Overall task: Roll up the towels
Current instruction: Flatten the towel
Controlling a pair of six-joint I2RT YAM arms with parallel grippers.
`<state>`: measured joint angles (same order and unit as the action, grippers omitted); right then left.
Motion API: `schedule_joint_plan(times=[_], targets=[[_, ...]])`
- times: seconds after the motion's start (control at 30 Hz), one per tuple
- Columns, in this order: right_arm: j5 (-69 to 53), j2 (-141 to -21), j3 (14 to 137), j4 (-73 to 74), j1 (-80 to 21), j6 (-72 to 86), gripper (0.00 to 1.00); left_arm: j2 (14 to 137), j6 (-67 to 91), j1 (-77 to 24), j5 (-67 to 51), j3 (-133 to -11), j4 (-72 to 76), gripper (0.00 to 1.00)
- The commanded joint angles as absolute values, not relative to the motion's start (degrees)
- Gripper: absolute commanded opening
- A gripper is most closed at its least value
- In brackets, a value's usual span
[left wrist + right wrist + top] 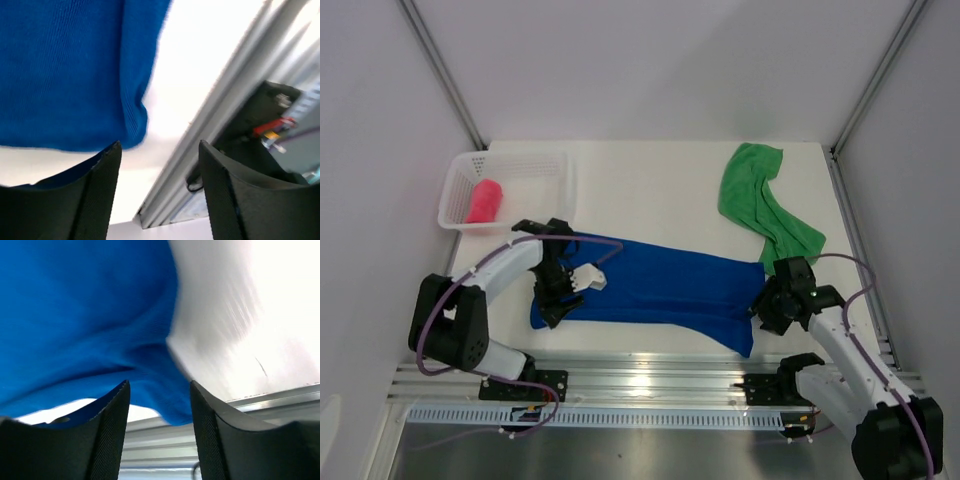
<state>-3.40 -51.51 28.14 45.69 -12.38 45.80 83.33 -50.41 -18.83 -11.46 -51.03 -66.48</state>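
Cannot read any writing anywhere; note only red and yellow tags (270,130) at right of left wrist view, too blurred for text.

Find blue towel (660,285) lying flat and long across lower centre of top view, on white table (640,190), with its lower right corner reaching close to the aluminium rail (650,375) along the bottom. Find green towel (760,200) crumpled at upper right, lower end just beside the blue towel's right end. Find pink-red towel (485,200) rolled up inside white mesh basket (555,165) at upper left.

Note left gripper (558,298) over the blue towel's left end, fingers (95,200) spread, nothing pinched. See in left wrist view the towel edge behind the left-hand finger, with bare table and rail in the gap.

Note right gripper (772,305) at the blue towel's right end, fingers likewise spread. See in right wrist view a towel corner hanging in frame between the tips; cannot tell whether it touches them.

Record matte white tabletop, strong glare toward right of right wrist view. Record plain white walls (650,70) on three sides, grey metal struts (445,75) running up at the back corners, purple cables (445,295) along both arms.
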Motion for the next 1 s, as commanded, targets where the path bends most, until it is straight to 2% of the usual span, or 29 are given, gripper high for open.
schedule_joint_plan(times=[0.0, 0.07, 0.2, 0.3, 0.43, 0.7, 0.97], targets=[[5.35, -46.85, 37.6, 50.27, -12.39, 47.2, 0.54, 80.24, -58.09, -16.35, -19.68, -64.19, -82.05, 0.68], [8.51, -48.51, 42.16, 50.8, -12.39, 45.45, 0.56, 81.21, -58.36, -15.74, -21.53, -67.4, -82.88, 0.69], [9.32, -54.48, 43.16, 44.85, -11.69, 40.62, 0.53, 87.61, -48.81, -15.29, -17.77, -74.43, -72.72, 0.7], [7.3, -61.5, 40.7, 35.09, -10.64, 37.54, 0.19, 97.71, -38.35, -15.12, -10.13, -79.62, -63.21, 0.64], [4.93, -71.79, 41.39, 27.17, -9.93, 32.98, 0.1, 106.77, -30.69, -15.12, -3.96, -83.84, -57.05, 0.59], [2.72, -87.44, 45.61, 23.55, -10.46, 29.97, 0.07, 118.03, -27.42, -15.12, 7.37, -89.11, -52.91, 0.58], [1.93, -103.25, 57.03, 25.05, -8.97, 26.9, 0.07, 124.27, -28.48, -15.12, 10.63, -92.1, -52.91, 0.6]])
